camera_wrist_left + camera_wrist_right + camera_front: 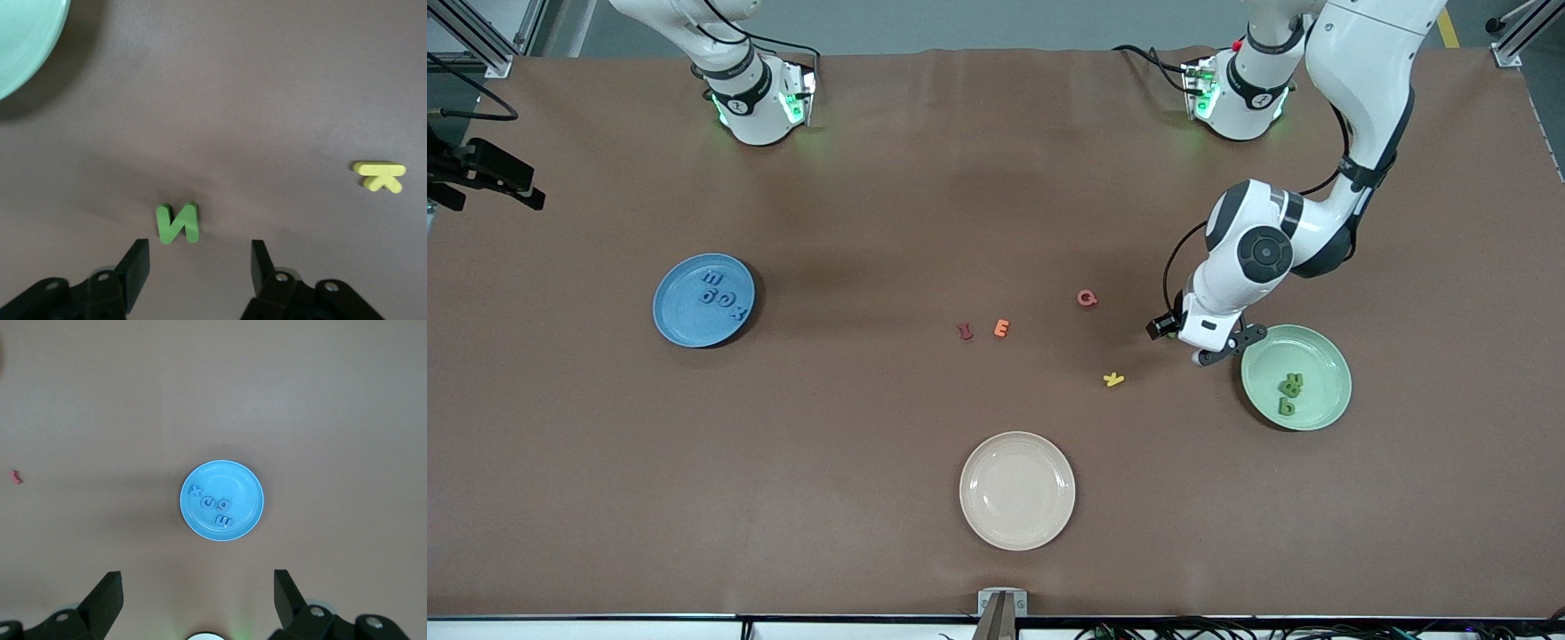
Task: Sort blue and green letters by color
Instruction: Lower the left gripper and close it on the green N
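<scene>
A brown desk [925, 213] is seen carrying three plates, well apart; a cream plate [1017, 491] lies nearest the front camera, a blue plate [703, 300] toward the right arm's end, a green plate [1296, 377] toward the left arm's end. Four blue letters [724, 294] lie in a row on the blue plate; green letters [1289, 393] lie bunched on the green plate, at least two, the exact count not being clear. The left arm is bent down from its base, its left tool [1221, 347] held low just beside the green plate's rim; its fingers [137, 270] are parted, a single green N [177, 223] lying flat on the desk between and just ahead of them, untouched. A yellow letter [1113, 380] lies near; a pink letter [1087, 299], an orange letter [1002, 329] and a red letter [965, 332] lie toward the desk's middle, one of each. The right tool [197, 600] is held high over the blue plate, fingers wide apart, holding nothing; that arm waits.
</scene>
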Motion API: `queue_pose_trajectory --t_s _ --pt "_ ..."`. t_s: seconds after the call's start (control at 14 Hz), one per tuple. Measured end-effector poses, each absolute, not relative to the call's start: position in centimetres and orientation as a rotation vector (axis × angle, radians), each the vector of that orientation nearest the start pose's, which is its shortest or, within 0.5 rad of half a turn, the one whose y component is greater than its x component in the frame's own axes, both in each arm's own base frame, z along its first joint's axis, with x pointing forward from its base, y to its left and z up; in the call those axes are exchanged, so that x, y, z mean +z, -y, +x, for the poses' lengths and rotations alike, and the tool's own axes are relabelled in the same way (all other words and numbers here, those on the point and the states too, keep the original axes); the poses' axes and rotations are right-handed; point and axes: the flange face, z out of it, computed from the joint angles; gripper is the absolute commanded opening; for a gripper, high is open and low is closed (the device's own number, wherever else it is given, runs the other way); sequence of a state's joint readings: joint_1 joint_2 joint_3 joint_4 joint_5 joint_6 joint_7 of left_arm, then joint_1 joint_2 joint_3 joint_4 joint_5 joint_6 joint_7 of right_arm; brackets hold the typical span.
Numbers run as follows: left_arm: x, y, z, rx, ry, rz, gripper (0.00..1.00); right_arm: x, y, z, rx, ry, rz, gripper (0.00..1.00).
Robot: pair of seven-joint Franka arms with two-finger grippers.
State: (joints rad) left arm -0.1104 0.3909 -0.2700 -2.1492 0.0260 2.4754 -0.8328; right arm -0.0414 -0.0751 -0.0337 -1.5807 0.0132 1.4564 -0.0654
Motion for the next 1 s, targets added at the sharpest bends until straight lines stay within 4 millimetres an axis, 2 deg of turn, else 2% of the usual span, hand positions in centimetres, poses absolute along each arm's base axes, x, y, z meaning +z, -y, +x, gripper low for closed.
queue_pose_trajectory --t_s 0.29,0.64,1.0 --pt "20.4 20.2 52.0 0.181 0.744 -3.08 0.69 65.0 3.8 51.8 0.075 -0.012 -3.122 1.0" --pt "18.4 19.9 51.9 0.204 0.758 -3.077 0.62 65.0 3.8 51.8 0.076 -0.012 -3.122 1.0" --pt "17.5 19.5 51.9 0.212 0.774 -3.073 0.45 65.0 3.8 51.8 0.076 -0.012 -3.122 1.0"
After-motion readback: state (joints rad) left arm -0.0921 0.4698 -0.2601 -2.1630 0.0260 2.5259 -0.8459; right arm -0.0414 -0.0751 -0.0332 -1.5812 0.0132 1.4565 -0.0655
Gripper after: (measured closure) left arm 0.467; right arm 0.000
